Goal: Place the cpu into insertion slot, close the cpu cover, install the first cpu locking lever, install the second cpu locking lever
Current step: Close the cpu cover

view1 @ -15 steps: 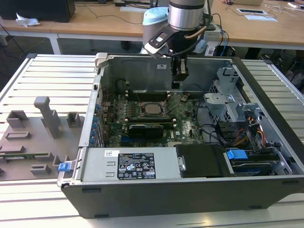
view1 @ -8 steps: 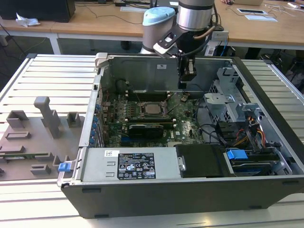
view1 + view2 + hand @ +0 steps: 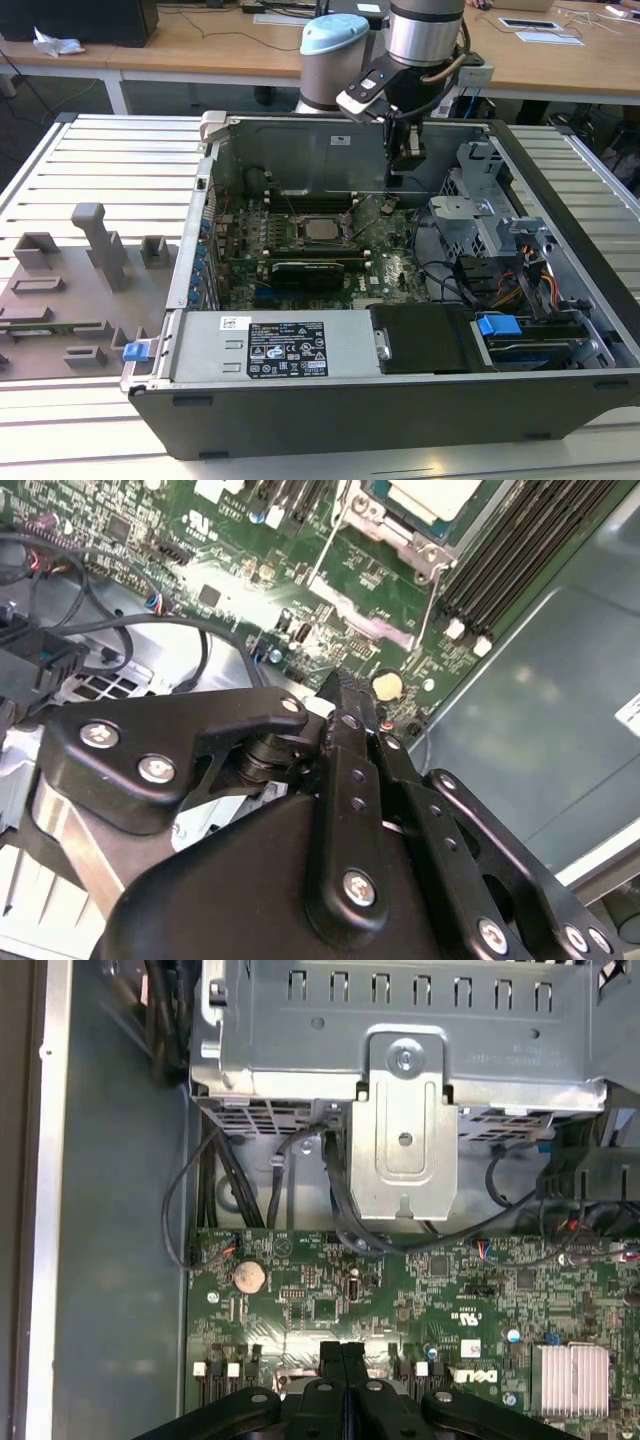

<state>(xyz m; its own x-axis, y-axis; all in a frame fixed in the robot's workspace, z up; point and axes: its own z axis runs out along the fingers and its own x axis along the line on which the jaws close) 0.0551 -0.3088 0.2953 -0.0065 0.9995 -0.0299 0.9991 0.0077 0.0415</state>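
Black two-finger hand [image 3: 342, 1352], fingers shut together and empty, hovers near the silver-grey square cpu [image 3: 322, 228] seated in the silver-rimmed insertion slot [image 3: 299, 229]. Judged step: lever installation.

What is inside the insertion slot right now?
The cpu lies in the insertion slot, its silver-grey top showing. Whatever lies beneath the chip is covered.

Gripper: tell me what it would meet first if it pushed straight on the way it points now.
Most likely the green motherboard, on the patch of small components near the round coin battery. The gripper, shut and empty, points down at that board; how far off it is remains unclear.
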